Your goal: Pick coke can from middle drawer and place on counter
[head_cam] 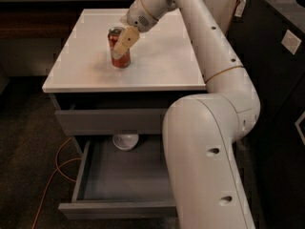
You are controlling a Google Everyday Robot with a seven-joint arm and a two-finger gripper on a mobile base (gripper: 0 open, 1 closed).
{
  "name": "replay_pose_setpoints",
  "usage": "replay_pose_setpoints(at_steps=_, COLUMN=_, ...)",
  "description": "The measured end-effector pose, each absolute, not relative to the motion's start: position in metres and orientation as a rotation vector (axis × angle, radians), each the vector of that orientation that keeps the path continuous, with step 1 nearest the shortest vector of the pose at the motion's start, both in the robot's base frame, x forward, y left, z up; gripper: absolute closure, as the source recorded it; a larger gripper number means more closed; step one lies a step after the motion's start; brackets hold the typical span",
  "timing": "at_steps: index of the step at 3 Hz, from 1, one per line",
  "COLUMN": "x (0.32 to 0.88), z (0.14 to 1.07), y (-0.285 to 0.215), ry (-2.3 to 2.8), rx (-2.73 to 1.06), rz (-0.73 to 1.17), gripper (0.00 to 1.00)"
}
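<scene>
The red coke can (119,51) stands upright on the white counter (162,66), left of its middle. My gripper (123,44) reaches in from the upper right and is open at the coke can. One tan finger (126,41) lies across the can's front; the other is hidden behind it. Below, the middle drawer (124,187) is pulled out and open, its dark-grey floor bare.
A white bowl (125,140) sits at the back of the open drawer, under the closed top drawer front (109,121). My white arm (209,142) covers the cabinet's right side. An orange cable (58,162) lies on the floor at left. A dark cabinet (281,89) stands at right.
</scene>
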State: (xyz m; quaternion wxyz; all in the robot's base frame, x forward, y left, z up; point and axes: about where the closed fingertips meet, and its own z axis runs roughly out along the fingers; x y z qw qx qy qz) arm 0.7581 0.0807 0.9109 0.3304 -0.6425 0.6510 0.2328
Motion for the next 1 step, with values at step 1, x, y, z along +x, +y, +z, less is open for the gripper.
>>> replay_pose_setpoints(at_steps=1, x=0.7581, z=0.9109, y=0.0807, ry=1.702, rx=-1.680, rz=0.609, gripper=0.00)
